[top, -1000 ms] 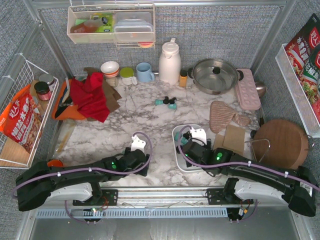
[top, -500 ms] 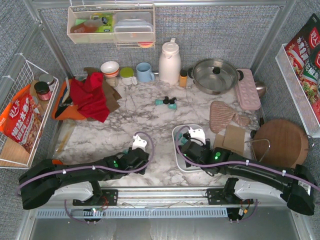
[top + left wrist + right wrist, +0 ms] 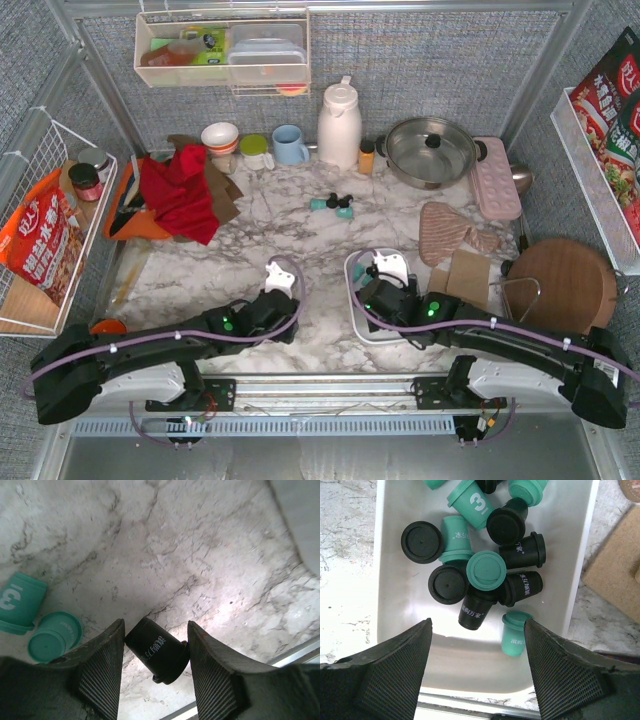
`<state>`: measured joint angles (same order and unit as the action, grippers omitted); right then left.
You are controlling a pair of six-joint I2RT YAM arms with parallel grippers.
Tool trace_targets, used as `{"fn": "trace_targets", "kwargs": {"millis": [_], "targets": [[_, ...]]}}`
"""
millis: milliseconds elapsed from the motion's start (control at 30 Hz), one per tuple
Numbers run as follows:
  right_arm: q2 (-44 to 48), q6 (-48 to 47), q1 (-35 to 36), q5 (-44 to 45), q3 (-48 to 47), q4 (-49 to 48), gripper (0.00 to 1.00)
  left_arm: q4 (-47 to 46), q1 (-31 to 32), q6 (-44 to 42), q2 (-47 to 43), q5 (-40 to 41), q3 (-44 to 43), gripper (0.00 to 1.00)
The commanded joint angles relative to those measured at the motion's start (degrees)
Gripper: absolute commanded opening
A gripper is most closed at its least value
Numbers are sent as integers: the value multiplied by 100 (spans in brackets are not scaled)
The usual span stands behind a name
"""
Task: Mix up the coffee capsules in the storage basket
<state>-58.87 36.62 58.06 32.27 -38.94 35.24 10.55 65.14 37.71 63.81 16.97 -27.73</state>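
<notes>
Looking down from above: the basket [image 3: 353, 300] sits on the marble table [image 3: 250, 230] in front of the right arm.
Right gripper [image 3: 388, 268]: directly over the basket, hiding most of what is inside.
Left gripper [image 3: 278, 278]: low over the table, just beside the basket's left side and outside it.
Loose capsules [image 3: 333, 204]: a few teal and black ones on the marble, well beyond the basket's far rim.
Left wrist view, left gripper [image 3: 156, 625]: the fingers are drawn in about halfway, one against each side of a black capsule [image 3: 157, 650], which it grips.
Black capsule: tilted, held in the left gripper outside the basket.
Teal capsules [image 3: 55, 635]: two on the table, near the black capsule and to its left in this view; one [image 3: 17, 602] lies on its side with a "3" showing.
Right wrist view, right gripper [image 3: 477, 622]: spread wide with nothing held, hanging above the near end of the basket [image 3: 470, 665].
Coffee capsules [image 3: 485, 570]: about a dozen inside the basket, black and teal jumbled together, some upright, some tipped over.
Brown card [image 3: 615, 555]: on the table just outside the basket's right wall.
</notes>
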Motion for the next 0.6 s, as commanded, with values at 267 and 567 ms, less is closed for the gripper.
{"fn": "trace_targets", "kwargs": {"millis": [267,567], "targets": [[446,142,-4,278,-52,92,78,-1697,3,-1153,163,-34,-1007,51],[1995,434,-5,1090,399,627,78,-3147,102,-1322,1247,-1466,-1349,53]]}}
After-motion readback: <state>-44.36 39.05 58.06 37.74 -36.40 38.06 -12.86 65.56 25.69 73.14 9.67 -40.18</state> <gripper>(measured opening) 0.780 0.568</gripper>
